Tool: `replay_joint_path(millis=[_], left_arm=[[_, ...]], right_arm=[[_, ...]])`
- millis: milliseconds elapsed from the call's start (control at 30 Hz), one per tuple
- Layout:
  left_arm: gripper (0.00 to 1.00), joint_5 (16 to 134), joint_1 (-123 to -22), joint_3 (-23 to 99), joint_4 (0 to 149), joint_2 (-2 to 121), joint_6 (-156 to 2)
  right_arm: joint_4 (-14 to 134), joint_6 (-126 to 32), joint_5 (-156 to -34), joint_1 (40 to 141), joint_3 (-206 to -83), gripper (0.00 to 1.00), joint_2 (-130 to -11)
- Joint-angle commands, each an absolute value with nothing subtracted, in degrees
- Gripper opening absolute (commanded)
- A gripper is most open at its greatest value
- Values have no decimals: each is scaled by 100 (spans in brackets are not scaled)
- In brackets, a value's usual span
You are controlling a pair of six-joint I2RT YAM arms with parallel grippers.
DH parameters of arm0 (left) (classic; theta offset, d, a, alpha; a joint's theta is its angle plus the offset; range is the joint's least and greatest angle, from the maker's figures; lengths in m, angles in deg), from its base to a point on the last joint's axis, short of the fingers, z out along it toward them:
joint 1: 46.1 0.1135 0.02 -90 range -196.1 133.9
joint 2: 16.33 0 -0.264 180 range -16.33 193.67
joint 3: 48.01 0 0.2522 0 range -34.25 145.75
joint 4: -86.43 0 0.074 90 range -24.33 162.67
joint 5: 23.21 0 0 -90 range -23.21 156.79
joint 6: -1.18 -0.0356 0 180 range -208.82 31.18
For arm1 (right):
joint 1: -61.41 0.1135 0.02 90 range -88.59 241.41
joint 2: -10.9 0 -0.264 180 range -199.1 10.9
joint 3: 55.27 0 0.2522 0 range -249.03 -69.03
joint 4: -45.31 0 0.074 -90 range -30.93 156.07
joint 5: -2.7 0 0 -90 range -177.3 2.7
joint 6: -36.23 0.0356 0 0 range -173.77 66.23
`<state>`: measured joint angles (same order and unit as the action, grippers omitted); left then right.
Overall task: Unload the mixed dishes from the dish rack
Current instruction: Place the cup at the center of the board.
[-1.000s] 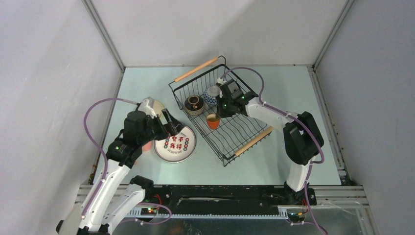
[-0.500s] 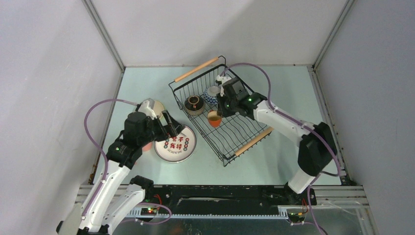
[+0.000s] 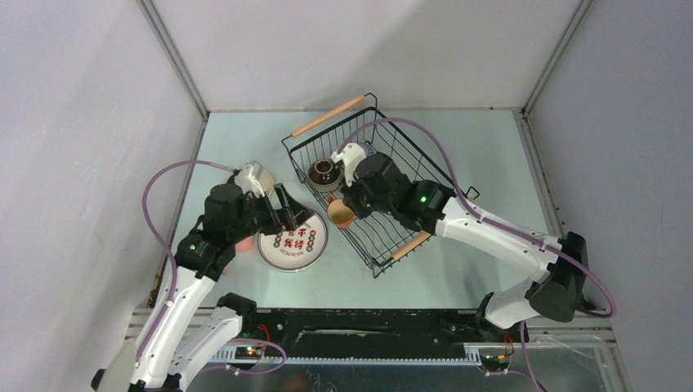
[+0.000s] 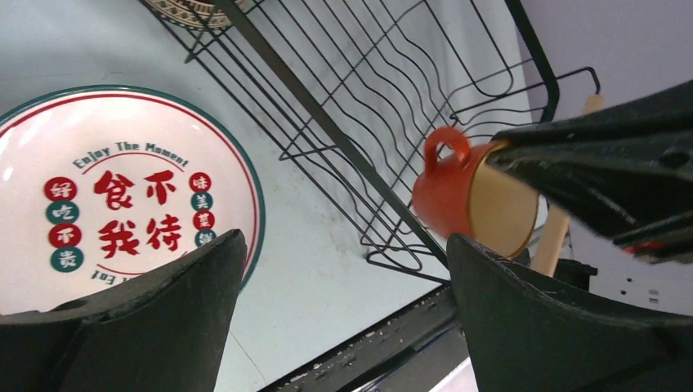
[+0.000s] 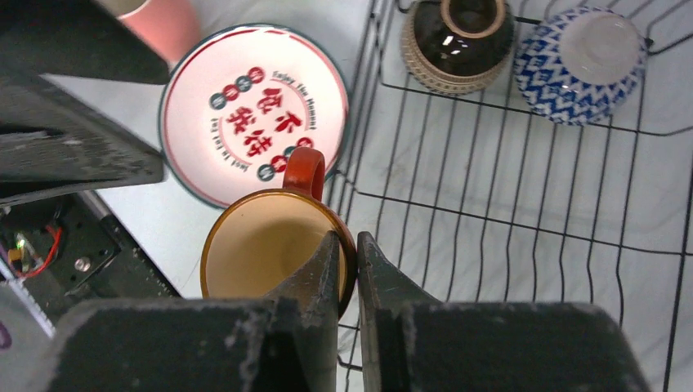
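Now the orange cup (image 5: 270, 245) has moved to the near edge of the dish rack (image 3: 392, 222), its rim pinched tight by the right gripper (image 5: 347, 245). The left gripper (image 4: 345, 241) is wide open by the plate (image 4: 122, 196) on the tabletop (image 3: 245, 147) that says "Enjoy The Moment"

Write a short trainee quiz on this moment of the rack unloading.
1. True or false: the right gripper pinches the orange cup by its handle.
2. Which dishes rest inside the rack? A) brown cup and blue bowl B) pink mug and saucer C) nothing
3. Fill in: the left gripper, near the plate, has its jaws ____.
Key: 1 false, it grips the rim; 2 A; 3 open.
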<state>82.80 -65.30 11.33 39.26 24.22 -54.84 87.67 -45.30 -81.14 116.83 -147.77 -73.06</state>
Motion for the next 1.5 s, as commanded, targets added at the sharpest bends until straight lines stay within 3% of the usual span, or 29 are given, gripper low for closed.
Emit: replay_joint_path(millis=[0, 567, 867, 967, 1067, 1200, 1333, 1367, 1467], left_arm=[[99, 8689, -6686, 1387, 4026, 2341, -5569], [76, 7966, -7621, 1421, 4303, 2535, -5093], [36, 7891, -7821, 1392, 4416, 2820, -5083], [13, 7770, -7879, 1410, 4369, 2887, -5112], [1, 7638, -7890, 1465, 4274, 2912, -5210], [0, 7373, -7897, 1644, 3946, 3013, -5482], [0, 7049, -7897, 1769, 3516, 3100, -5799], [0, 6950, -7897, 1769, 3389, 3111, -5892], [0, 6823, -7897, 1727, 3134, 3165, -6066]], right_arm=[[8355, -4721, -7744, 12062, -14866, 0, -7185], [8126, -4413, -6918, 12693, -14874, 0, -7418], [8000, -4386, -6885, 12855, -14875, 0, -7484], [7968, -4361, -6928, 12872, -14875, 0, -7512], [7954, -4314, -6986, 12882, -14875, 2, -7522], [7959, -4256, -7001, 12888, -14867, 17, -7512], [8000, -4263, -6900, 12877, -14866, 40, -7454], [8013, -4279, -6888, 12877, -14866, 50, -7445], [8079, -4336, -6725, 12878, -14866, 65, -7435]])
